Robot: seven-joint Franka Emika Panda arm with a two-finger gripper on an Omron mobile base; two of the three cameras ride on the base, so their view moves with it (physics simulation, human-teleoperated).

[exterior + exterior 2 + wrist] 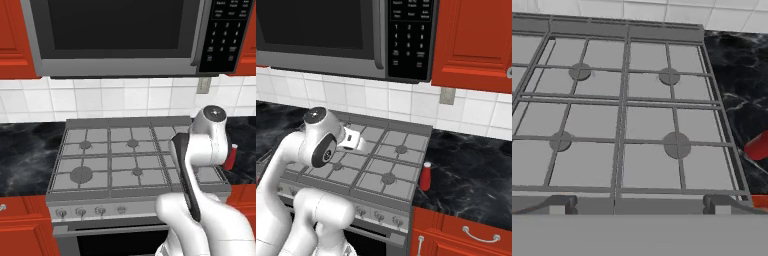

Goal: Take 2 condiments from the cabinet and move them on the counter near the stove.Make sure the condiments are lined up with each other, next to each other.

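Note:
A slim red condiment bottle (pixel 426 177) with a pale cap stands upright on the black counter (pixel 471 160), close against the right edge of the grey stove (pixel 387 161). The left base view has the bottle (pixel 231 156) half hidden behind my arm, and it sits at the right edge of the hand view (pixel 758 146). My gripper (pixel 637 206) hovers over the stove (pixel 622 120), open with nothing between its widely spread fingertips, and to the left of the bottle. A red wall cabinet (pixel 476 40) hangs shut above the counter at the right.
A steel-and-black microwave (pixel 120 35) hangs low over the stove (pixel 120 155). White tiles line the back wall. More black counter (pixel 25 150) runs left of the stove, with red base cabinets (pixel 466 235) below. Another red wall cabinet (pixel 12 40) is at upper left.

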